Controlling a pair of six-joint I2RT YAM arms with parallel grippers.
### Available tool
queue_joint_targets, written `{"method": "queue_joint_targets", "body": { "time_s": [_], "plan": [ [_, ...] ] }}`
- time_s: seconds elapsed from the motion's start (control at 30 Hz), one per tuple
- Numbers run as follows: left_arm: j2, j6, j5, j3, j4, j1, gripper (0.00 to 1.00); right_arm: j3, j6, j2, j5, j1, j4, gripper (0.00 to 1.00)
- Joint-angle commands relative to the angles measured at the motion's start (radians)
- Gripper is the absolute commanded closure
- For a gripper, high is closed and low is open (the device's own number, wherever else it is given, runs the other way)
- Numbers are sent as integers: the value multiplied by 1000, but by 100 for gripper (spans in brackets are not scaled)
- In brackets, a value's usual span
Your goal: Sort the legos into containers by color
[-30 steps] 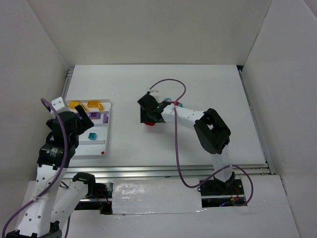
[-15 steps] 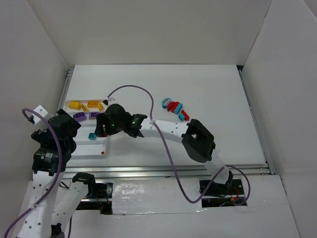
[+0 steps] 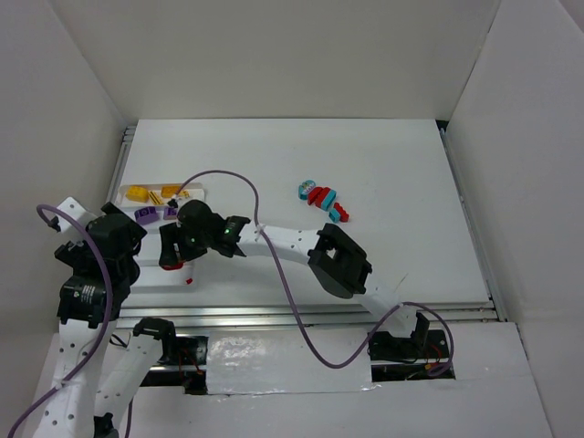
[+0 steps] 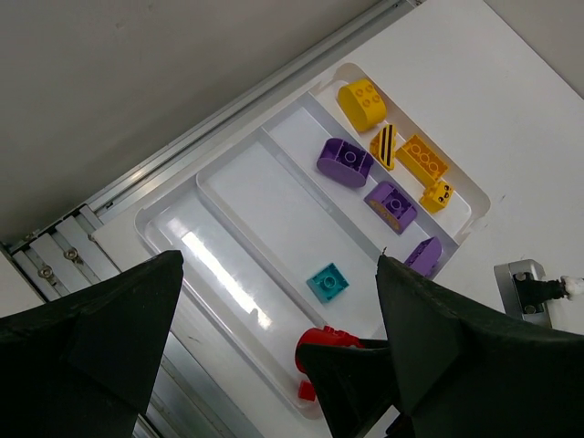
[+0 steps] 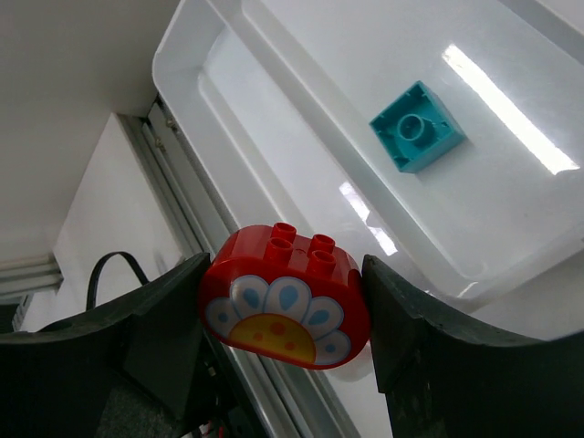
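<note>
Red brick (image 5: 285, 297) was clamped in the right gripper (image 5: 285, 315), long axis spanning finger to finger, studs toward the tray (image 5: 187, 41), flower print facing the wrist camera. It hung over the tray's row nearest the near edge, at the near-left corner of the table. The teal brick (image 5: 418, 126) lay one row farther in. The right arm reached leftward along the near edge. The left gripper (image 4: 274, 365) was spread wide, empty, arm folded back at the left edge.
</note>
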Motion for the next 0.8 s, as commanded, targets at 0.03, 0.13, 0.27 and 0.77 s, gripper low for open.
{"method": "queue_joint_targets", "body": {
  "time_s": [0.03,0.13,0.27,0.77],
  "plan": [
    [-12,7,-19,24,23,-7,0,67,-39,-4,-24,18,-18,30],
    [-15,10,-18,22,26,-7,0,61,-51,-20,-19,20,-22,6],
    [-15,7,-19,22,23,-7,1,48,-65,-41,-4,21,-18,1],
    [-23,114,113,-18,127,-18,0,-583,-79,-543,335,-277,-19,0]
  ]
}}
